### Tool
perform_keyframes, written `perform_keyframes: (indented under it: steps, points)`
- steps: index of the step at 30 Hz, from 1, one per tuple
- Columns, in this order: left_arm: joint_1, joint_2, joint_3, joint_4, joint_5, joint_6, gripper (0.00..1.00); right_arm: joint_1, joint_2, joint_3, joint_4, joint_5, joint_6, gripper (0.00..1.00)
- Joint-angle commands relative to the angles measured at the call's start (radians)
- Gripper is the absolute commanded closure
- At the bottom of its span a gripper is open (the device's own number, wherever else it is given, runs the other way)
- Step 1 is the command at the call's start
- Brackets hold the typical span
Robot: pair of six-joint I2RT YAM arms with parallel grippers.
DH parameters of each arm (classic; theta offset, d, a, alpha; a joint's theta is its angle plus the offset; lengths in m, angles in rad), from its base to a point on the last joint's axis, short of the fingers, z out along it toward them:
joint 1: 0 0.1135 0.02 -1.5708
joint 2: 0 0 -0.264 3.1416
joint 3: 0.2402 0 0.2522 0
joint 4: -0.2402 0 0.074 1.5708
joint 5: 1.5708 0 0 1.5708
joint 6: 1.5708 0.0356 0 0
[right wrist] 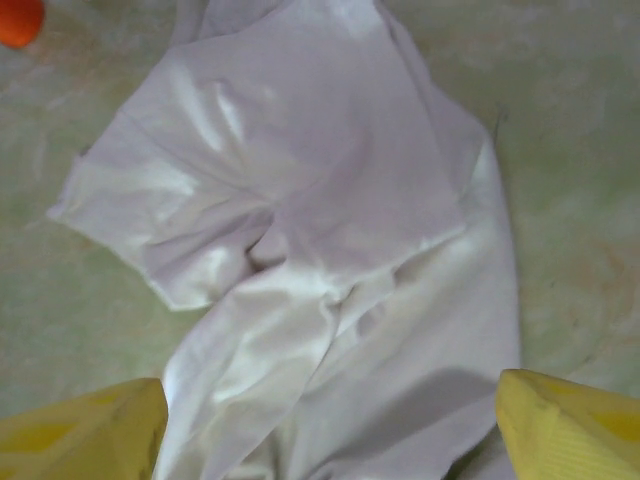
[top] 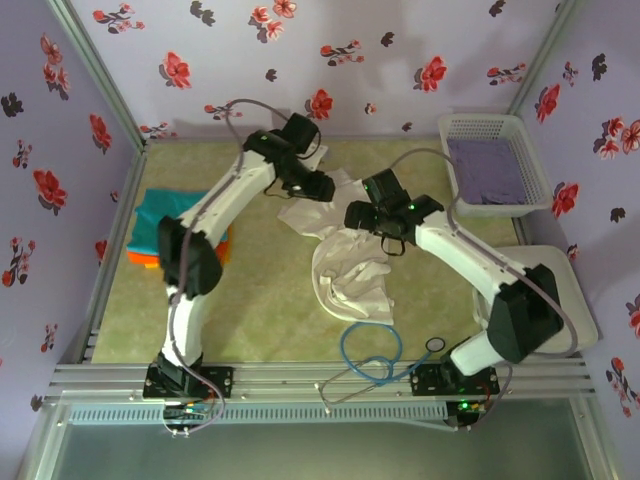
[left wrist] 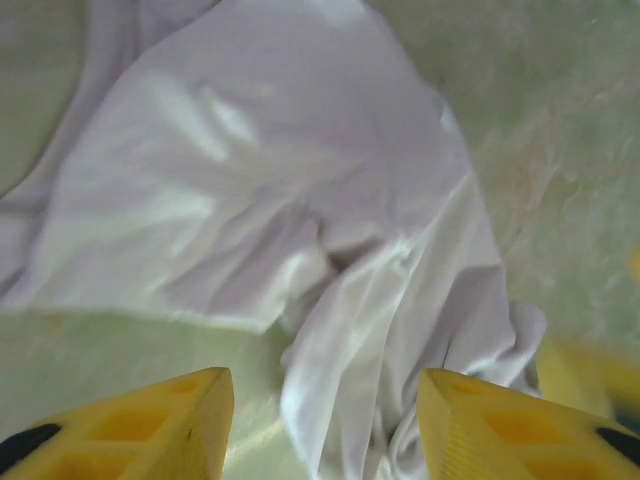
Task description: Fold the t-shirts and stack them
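The white tee (top: 348,268) lies crumpled, not yet folded; the left gripper (left wrist: 322,410) and right gripper (right wrist: 330,420) hover over it, fingers apart and empty; next likely calls for pinching its edges to spread it flat.

The table (top: 260,300) has a pale green top with a crumpled white tee (top: 350,275) around its middle. At the left edge lies a folded orange tee (top: 140,258) with a teal tee (top: 165,210) on it. A white basket (top: 480,121) stands in the far right corner, a white tray (top: 578,305) along the right edge, a blue stethoscope (top: 344,350) looped at the near edge.
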Motion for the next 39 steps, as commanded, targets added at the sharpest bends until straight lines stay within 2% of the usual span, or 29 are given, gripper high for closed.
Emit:
perform_keyframes:
  steps: [1, 4, 9, 12, 17, 22, 26, 33, 39]
  points:
    - [0.008, -0.138, -0.248, 0.087, -0.108, -0.028, 0.47, -0.015, 0.122, 0.113, -0.018, -0.006, -0.179, 0.14]
    - [0.01, -0.302, -0.481, 0.206, -0.129, -0.07, 0.45, -0.016, 0.275, 0.24, -0.053, -0.021, -0.217, 0.15]
    - [0.013, -0.506, -0.778, 0.297, -0.155, -0.15, 0.45, -0.015, 0.537, 0.481, -0.146, -0.05, -0.226, 0.17]
    - [0.014, -0.598, -0.904, 0.317, -0.157, -0.202, 0.45, -0.016, 0.63, 0.54, -0.111, -0.049, -0.231, 0.18]
    - [0.005, -0.713, -1.064, 0.354, -0.141, -0.276, 0.44, -0.038, 0.806, 0.728, -0.157, -0.007, -0.237, 0.19]
    - [-0.014, -0.735, -1.143, 0.385, -0.135, -0.33, 0.45, -0.094, 0.994, 0.973, -0.272, 0.07, -0.194, 0.19]
    - [-0.048, -0.714, -1.182, 0.433, -0.129, -0.374, 0.47, -0.174, 1.104, 1.137, -0.308, 0.078, -0.127, 0.19]
    - [-0.105, -0.639, -1.208, 0.528, -0.105, -0.435, 0.48, -0.279, 1.144, 1.202, -0.081, -0.037, -0.097, 0.16]
    - [-0.139, -0.573, -1.198, 0.605, -0.034, -0.468, 0.48, -0.327, 1.087, 1.222, 0.004, -0.104, -0.073, 0.11]
